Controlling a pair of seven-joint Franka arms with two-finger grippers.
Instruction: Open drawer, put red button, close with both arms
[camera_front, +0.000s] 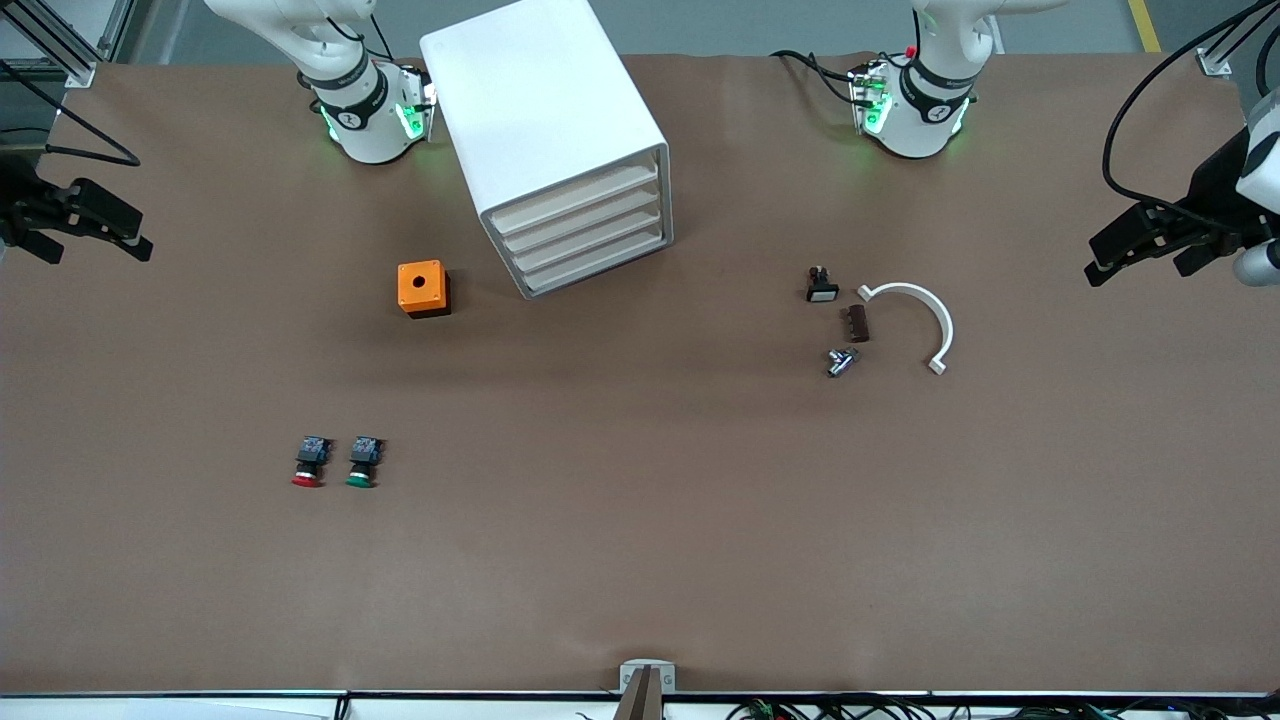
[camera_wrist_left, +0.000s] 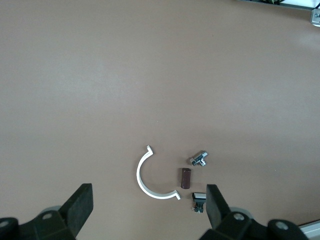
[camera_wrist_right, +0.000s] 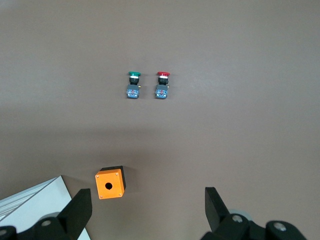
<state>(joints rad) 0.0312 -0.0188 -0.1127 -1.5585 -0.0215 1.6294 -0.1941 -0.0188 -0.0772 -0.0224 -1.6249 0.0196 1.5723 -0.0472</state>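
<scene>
robotics lab: two white arm bases (camera_front: 365, 110) bolted on brown-covered table (camera_front: 640, 520), alu frame (camera_front: 60, 45), loose cables (camera_front: 1150, 120).

Both arms idle, L gripper (camera_front: 1140, 248) & R gripper (camera_front: 95, 228) raised at table ends, jaws wide.

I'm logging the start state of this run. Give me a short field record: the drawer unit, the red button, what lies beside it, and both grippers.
drawer unit: white drawer cabinet, all drawers shut
red button: red button on the table, nearer the front camera than the orange box
beside it: green button, apart
left gripper: left gripper open, waiting over the left arm's table end
right gripper: right gripper open, waiting over the right arm's table end
</scene>
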